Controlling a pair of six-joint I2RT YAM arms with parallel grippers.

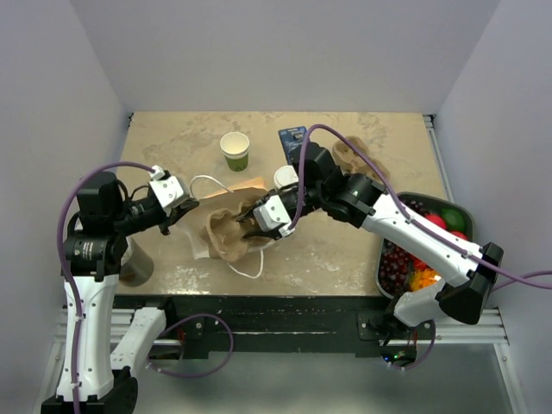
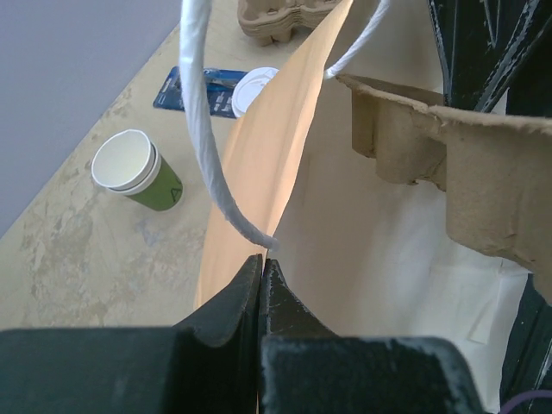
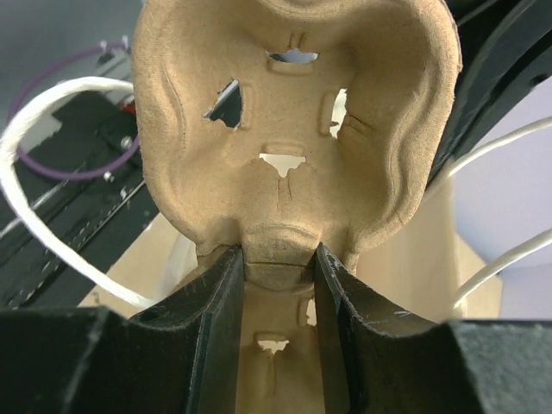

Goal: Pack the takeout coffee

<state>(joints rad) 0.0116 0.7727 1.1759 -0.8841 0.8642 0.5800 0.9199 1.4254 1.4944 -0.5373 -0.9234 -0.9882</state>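
The takeout coffee shows only as a round white lid (image 1: 285, 177), half hidden behind my right arm; in the left wrist view the lid (image 2: 253, 89) peeks from behind the bag's edge. A brown paper bag (image 1: 226, 226) with white rope handles lies open in the middle of the table. My left gripper (image 1: 178, 204) is shut on the bag's rim (image 2: 259, 164) and holds it open. My right gripper (image 1: 259, 220) is shut on a brown pulp cup carrier (image 3: 293, 103), which sits in the bag's mouth (image 2: 457, 164).
A lidless green-and-cream cup (image 1: 235, 151) stands behind the bag. A blue packet (image 1: 291, 136) and a stack of pulp carriers (image 1: 355, 157) lie at the back. A black tray (image 1: 385, 267) of fruit sits at the right. A grey cylinder (image 1: 138, 263) stands near the left arm.
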